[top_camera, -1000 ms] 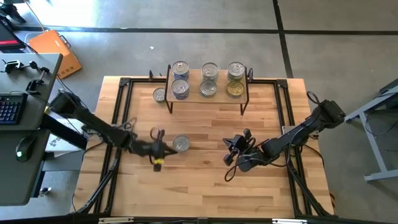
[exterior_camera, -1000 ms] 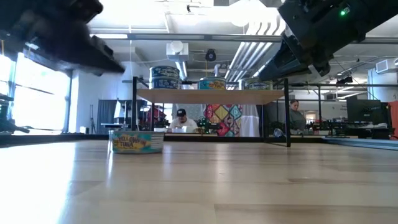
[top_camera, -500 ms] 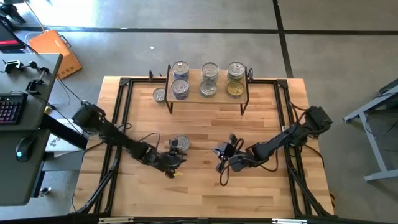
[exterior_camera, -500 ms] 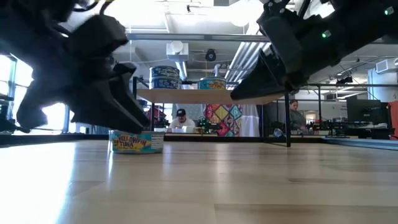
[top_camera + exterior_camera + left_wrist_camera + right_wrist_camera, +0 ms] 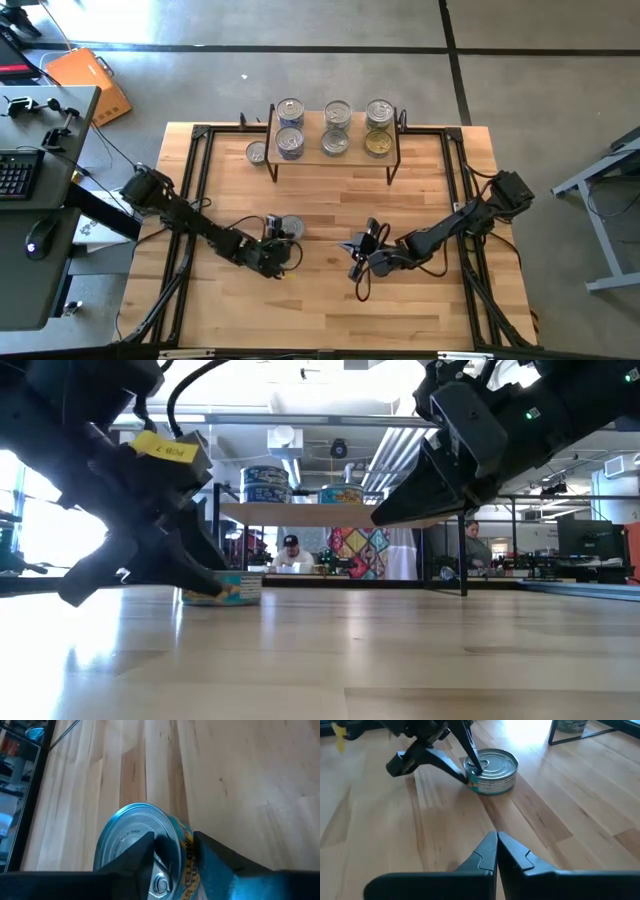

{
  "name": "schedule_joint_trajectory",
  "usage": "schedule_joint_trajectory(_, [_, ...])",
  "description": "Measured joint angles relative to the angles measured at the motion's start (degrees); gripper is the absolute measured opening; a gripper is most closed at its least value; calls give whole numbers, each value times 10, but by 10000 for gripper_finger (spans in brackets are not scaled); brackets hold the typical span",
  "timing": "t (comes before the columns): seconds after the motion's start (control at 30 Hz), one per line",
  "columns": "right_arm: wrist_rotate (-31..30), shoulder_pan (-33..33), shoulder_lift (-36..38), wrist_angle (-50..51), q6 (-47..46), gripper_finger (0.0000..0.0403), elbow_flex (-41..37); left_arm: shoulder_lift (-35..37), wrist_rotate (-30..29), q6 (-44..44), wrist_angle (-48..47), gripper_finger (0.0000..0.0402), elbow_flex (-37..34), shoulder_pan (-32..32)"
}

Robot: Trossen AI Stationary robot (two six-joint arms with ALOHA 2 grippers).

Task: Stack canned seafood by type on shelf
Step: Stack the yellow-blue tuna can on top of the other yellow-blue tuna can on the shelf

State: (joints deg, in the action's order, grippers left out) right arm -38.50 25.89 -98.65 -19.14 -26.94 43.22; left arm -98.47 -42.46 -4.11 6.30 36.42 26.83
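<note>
High view puts your left gripper (image 5: 283, 243) low over the near-left part of the counter (image 5: 330, 300), right at a lone silver-lidded tin (image 5: 291, 228) that sits on the wood in front of the shelf (image 5: 334, 148). From the left wrist view you can see its fingers (image 5: 134, 865) parted about halfway, one tip lying over the lid of the tin (image 5: 142, 847) and the other down beside its yellow and blue label, so the wall of the tin sits between them; you cannot tell whether they are pressing on it, and the tin stands flat on the counter. Your right gripper (image 5: 357, 247) hangs just right of it, near the middle of the counter, with its fingers (image 5: 490, 851) pressed together on nothing and pointing toward the tin (image 5: 491, 770). On the shelf at the far side you have three columns of tins: blue-labelled ones (image 5: 290, 127) on the left, silver ones (image 5: 336, 127) in the middle, a gold-lidded one in front of a silver-lidded one on the right. One more tin (image 5: 257, 152) stands on the counter just left of the shelf's left legs. Low view shows a person (image 5: 291, 553) seated far behind the shelf.
</note>
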Motion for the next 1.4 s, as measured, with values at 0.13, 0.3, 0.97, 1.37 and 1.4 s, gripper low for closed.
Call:
schedule_joint_trajectory(0.13, [0,0,0,0,0,2,0,-1,1,4,-4,86,0,-4])
schedule_joint_trajectory(0.3, [0,2,0,-7,0,2,0,-21,-5,0,6,34,3,-7])
schedule_joint_trajectory(0.97, [-49,97,89,-13,141,2,0,-11,9,-155,16,0,123,18])
schedule_joint_trajectory(1.37, [-107,125,89,71,25,2,1,-11,-8,-374,-34,0,263,-46])
schedule_joint_trajectory(1.4, [-112,125,89,73,23,2,0,-11,-9,-391,-40,0,277,-58])
